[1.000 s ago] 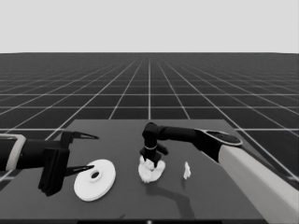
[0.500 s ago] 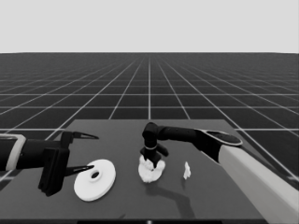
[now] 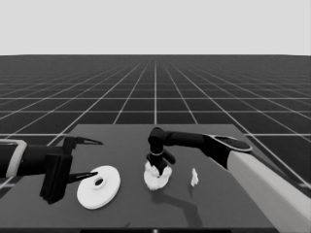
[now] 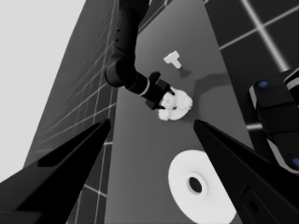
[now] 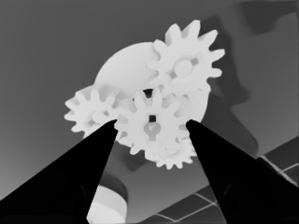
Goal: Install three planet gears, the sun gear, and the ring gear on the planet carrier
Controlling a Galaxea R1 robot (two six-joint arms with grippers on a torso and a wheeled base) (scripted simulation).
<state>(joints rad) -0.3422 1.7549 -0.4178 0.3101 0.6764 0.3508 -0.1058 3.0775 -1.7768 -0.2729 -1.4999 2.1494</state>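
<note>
The smaller round part [image 5: 124,65] lies mid-table with three planet gears [image 5: 187,65] spread around its rim. A fourth toothed gear, the sun gear [image 5: 152,135], sits in the middle between them. My right gripper [image 3: 159,167] stands straight down over this stack [image 3: 155,180], its fingertips against both sides of the middle gear. The larger round part [image 3: 109,187] lies flat to the left, apart from the stack. My left gripper [image 3: 98,158] waits open over the table's left end, just beside that part and holding nothing.
A thin white T-shaped piece [image 3: 194,177] lies alone right of the stack, also seen in the left wrist view [image 4: 174,59]. The right arm [image 3: 194,141] reaches in from the right above the table. Dark machinery with blue lights [image 4: 275,116] stands at the table's side.
</note>
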